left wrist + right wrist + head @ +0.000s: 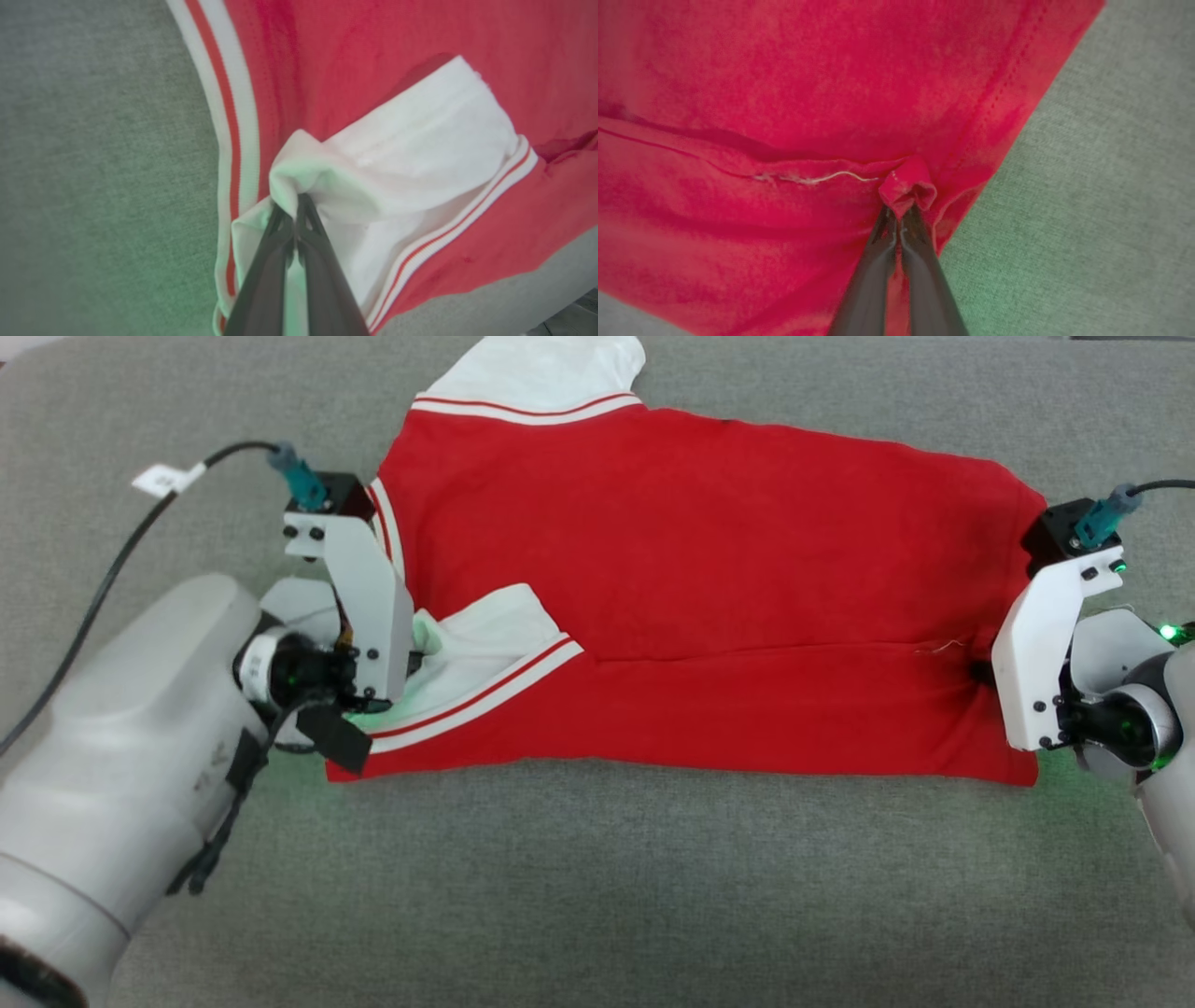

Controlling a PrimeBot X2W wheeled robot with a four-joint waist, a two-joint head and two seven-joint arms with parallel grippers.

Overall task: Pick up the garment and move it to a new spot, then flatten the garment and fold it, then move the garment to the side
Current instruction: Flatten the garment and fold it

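Observation:
The garment [709,569], a red shirt with white sleeves and striped trim, lies spread sideways on the grey surface, its near long edge folded up over the body. My left gripper [415,658] is at the shirt's left end, shut on a bunched fold of the white sleeve [402,154]; in the left wrist view the gripper [295,203] pinches that cloth. My right gripper [980,670] is at the shirt's right end, shut on a small pinch of red hem [906,186]; the right wrist view shows the gripper [899,214] closed on it. No lettering shows on the shirt.
A grey fabric surface [597,896] stretches under and around the shirt, with open room in front of it. The other white sleeve [551,373] reaches toward the far edge. A black cable with a white tag [168,478] runs from the left wrist.

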